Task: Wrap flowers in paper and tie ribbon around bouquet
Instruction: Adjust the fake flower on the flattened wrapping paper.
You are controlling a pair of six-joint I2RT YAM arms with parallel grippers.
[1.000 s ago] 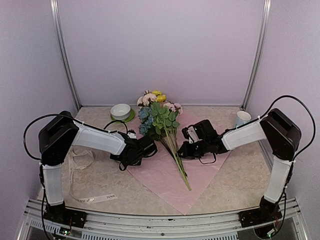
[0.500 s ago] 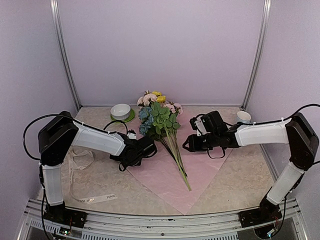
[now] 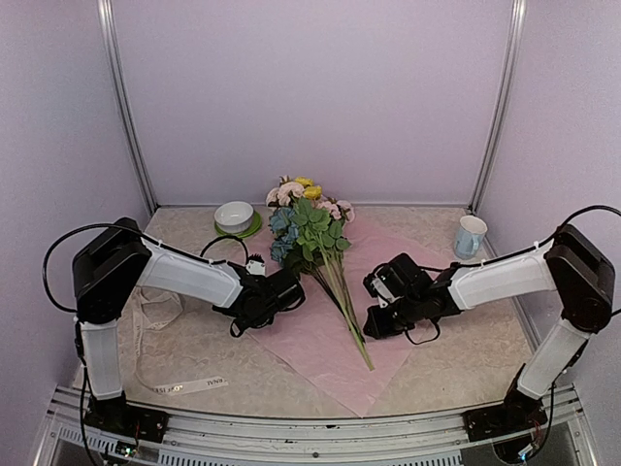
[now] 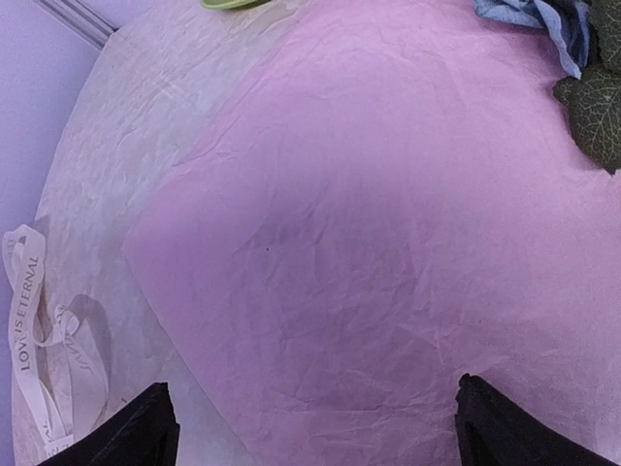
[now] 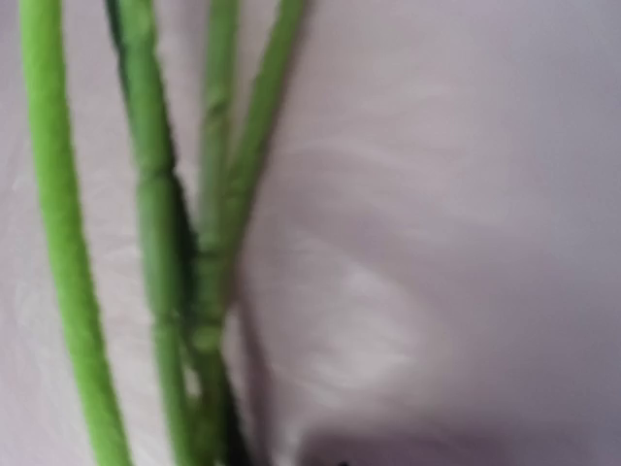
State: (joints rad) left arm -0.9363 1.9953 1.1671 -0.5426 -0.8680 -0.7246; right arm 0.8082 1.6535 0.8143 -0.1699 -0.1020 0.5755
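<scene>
Left pincer (image 3: pixel 294 284) (image 4: pixel 315 437) was wide open, holding nothing. Its two dark fingertips (image 4: pixel 150 427) sat far apart at the bottom corners of its wrist view, low over the paper (image 4: pixel 369 243). Right pincer (image 3: pixel 373 309) was down on the other side, just beside the stems (image 3: pixel 346 313). Whether it was closed or gripping a stem, I could not tell. Its own camera showed no fingers, only a close blur of bright green stems (image 5: pixel 155 243) running top to bottom, jointed and bunched together low down, over pale lilac paper (image 5: pixel 437 243).

Between the two pincers lay the flowers (image 3: pixel 309 228), flat on the paper (image 3: pixel 320 354), heads toward the back wall and thin stems fanning toward the near edge. Pink and yellow blooms sat at the far end, blue ones to the left, with a clump of dark green leaves below them. A blue bloom (image 4: pixel 543 15) and a veined leaf (image 4: pixel 597 116) edged into the left wrist view.

The paper was lilac-pink, lightly creased and spread like a diamond, one corner pointing at the near edge of the marbled tabletop (image 3: pixel 194 340).

Out left lay the ribbon (image 3: pixel 146 311) (image 4: pixel 29 330), cream-white and loosely looped. Its dark lettering read "IS ETERNAL" after a word that looked like "LOVE".

Further back stood a white bowl (image 3: pixel 234 216) on a green saucer (image 3: pixel 254 230), and at the far right a pale cup (image 3: pixel 471 236).
</scene>
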